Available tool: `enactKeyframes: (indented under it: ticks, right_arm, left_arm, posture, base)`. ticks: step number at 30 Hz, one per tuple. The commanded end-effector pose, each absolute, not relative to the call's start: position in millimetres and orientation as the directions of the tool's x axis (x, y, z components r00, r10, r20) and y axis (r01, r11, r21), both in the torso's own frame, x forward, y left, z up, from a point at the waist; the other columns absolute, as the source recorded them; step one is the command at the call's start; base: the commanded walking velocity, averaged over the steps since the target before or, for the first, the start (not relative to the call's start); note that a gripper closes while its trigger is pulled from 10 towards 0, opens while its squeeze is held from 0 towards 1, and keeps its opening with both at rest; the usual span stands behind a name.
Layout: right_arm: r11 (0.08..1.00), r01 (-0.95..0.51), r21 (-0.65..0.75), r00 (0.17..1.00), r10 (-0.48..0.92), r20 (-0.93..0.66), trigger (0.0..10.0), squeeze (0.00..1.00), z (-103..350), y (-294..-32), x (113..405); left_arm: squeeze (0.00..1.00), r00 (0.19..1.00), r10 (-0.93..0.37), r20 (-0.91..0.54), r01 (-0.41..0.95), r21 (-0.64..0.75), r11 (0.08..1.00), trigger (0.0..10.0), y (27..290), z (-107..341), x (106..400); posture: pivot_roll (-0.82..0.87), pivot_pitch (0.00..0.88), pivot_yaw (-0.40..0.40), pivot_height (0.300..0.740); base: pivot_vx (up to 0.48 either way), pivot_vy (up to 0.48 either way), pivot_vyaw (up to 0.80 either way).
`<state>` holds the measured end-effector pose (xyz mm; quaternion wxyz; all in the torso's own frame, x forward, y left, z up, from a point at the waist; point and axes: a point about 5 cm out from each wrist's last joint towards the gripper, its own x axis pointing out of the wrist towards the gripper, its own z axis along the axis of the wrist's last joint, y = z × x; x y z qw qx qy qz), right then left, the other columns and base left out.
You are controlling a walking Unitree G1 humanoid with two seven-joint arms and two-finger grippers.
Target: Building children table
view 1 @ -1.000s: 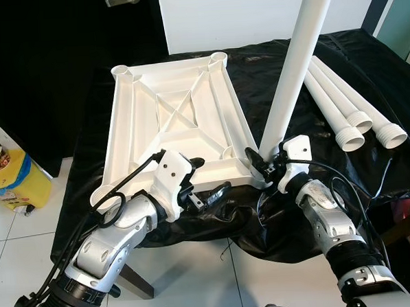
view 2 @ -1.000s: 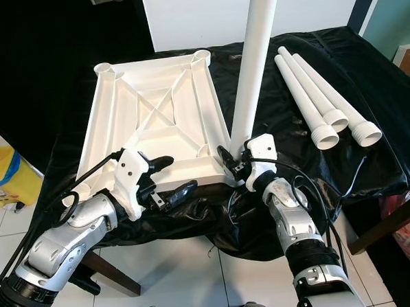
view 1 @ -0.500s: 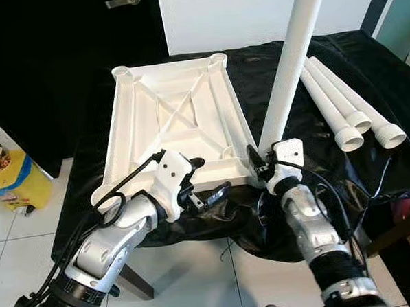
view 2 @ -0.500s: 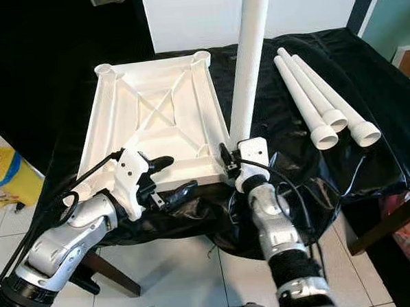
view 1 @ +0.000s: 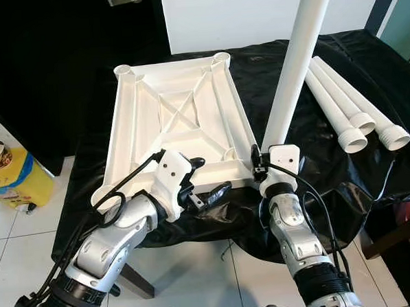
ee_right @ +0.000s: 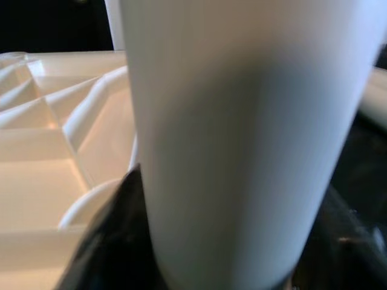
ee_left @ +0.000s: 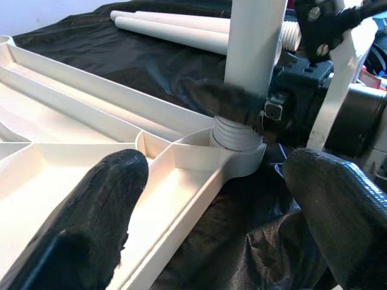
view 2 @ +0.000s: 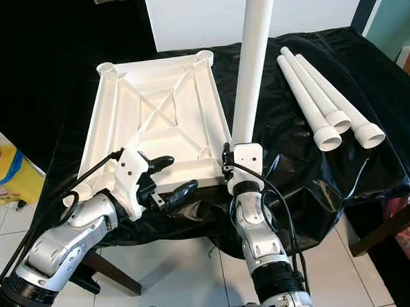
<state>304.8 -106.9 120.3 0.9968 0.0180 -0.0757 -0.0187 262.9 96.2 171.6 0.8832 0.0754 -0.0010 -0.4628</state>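
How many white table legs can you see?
4. One white plastic tube leg stands in the upturned white tabletop's near corner, held by the right hand. Three lie on the black cloth.

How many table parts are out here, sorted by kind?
Upside-down white tabletop: 1
Upright leg in the right gripper, standing in a corner socket: 1
Loose legs lying on the black cloth: 3
Total: 5

White parts on black cloth

White tabletop (view 1: 172,121), white upright leg (view 1: 293,66) and 3 white spare legs (view 1: 350,104) lie on a black cloth (view 1: 276,60); silver arms carry black fingers (ee_left: 91,223); yellow-blue bag (view 1: 10,179) sits on white floor tiles (view 1: 17,246).
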Motion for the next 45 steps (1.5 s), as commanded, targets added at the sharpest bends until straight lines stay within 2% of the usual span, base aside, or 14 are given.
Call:
enactKeyframes:
  ticks: [1,6,11,12,18,21,30,31,32,42,43,44,45]
  right_arm:
    - [0.998,0.029,0.049,0.994,-0.034,0.108,10.0,1.0,109,-108,300]
    - [0.997,-0.008,0.074,0.989,-0.002,0.147,10.0,1.0,116,-108,300]
    - [0.982,-0.173,0.08,0.972,0.157,0.177,10.0,1.0,122,-113,302]
    - [0.976,-0.209,0.061,0.964,0.195,0.182,10.0,0.0,123,-114,302]
    - [0.93,-0.366,0.039,0.918,0.354,0.176,10.0,0.0,126,-120,305]
    - [0.888,-0.458,-0.053,0.871,0.46,0.171,10.0,0.0,132,-128,309]
    - [0.803,-0.573,-0.163,0.796,0.593,0.125,10.0,0.0,142,-138,321]
    - [0.805,-0.572,-0.157,0.799,0.59,0.116,1.6,0.0,141,-140,323]
    - [0.806,-0.571,-0.158,0.801,0.589,0.107,0.0,0.0,140,-142,324]
    - [0.807,-0.571,-0.155,0.807,0.585,0.073,0.0,0.0,134,-150,327]
    - [0.806,-0.571,-0.155,0.807,0.586,0.072,5.0,0.0,134,-150,327]
    - [0.806,-0.571,-0.155,0.807,0.586,0.072,5.0,0.0,134,-150,327]
    - [0.807,-0.573,-0.145,0.808,0.585,0.065,10.0,0.0,133,-151,328]
  left_arm:
    - [0.0,0.441,-0.893,-0.091,0.894,0.133,0.428,10.0,95,172,259]
    - [0.0,0.446,-0.891,-0.09,0.891,0.135,0.433,10.0,97,173,260]
    - [0.0,0.444,-0.892,-0.087,0.893,0.132,0.431,10.0,97,173,259]
    - [0.0,0.443,-0.892,-0.087,0.893,0.132,0.43,10.0,96,173,259]
    - [0.0,0.439,-0.895,-0.085,0.895,0.129,0.427,10.0,95,173,259]
    - [0.0,0.435,-0.896,-0.085,0.897,0.13,0.423,10.0,94,173,259]
    - [0.0,0.428,-0.9,-0.084,0.9,0.133,0.416,10.0,93,174,259]
    - [0.0,0.428,-0.9,-0.083,0.9,0.134,0.416,10.0,93,174,259]
    - [0.0,0.429,-0.9,-0.082,0.899,0.135,0.416,10.0,93,174,259]
    - [0.0,0.433,-0.898,-0.081,0.897,0.139,0.42,10.0,95,175,259]
    - [0.0,0.432,-0.898,-0.081,0.897,0.139,0.419,10.0,96,175,259]
    - [0.0,0.432,-0.898,-0.081,0.897,0.139,0.419,10.0,96,175,259]
    - [0.0,0.432,-0.898,-0.083,0.897,0.14,0.418,10.0,96,175,259]
  posture:
    - [-0.03,0.062,0.03,0.74]
    - [-0.03,0.061,0.03,0.74]
    - [-0.03,0.061,0.03,0.74]
    - [-0.03,0.062,0.031,0.74]
    - [-0.03,0.06,0.031,0.74]
    - [-0.03,0.055,0.033,0.74]
    - [-0.03,0.045,0.033,0.74]
    - [-0.03,0.043,0.029,0.74]
    - [-0.02,0.04,0.029,0.74]
    - [-0.02,0.029,0.034,0.74]
    - [-0.02,0.027,0.035,0.74]
    - [-0.02,0.027,0.035,0.74]
    - [-0.02,0.026,0.036,0.74]
  base:
    - [0.0,0.0,0.0]
    - [0.0,0.0,0.0]
    - [0.0,0.0,0.0]
    - [0.0,0.0,0.0]
    - [0.0,0.0,0.0]
    - [0.0,0.0,0.0]
    - [0.0,0.0,0.0]
    - [0.0,0.0,0.0]
    - [0.0,0.0,0.0]
    - [0.0,0.0,0.0]
    - [0.0,0.0,0.0]
    - [0.0,0.0,0.0]
    - [0.0,0.0,0.0]
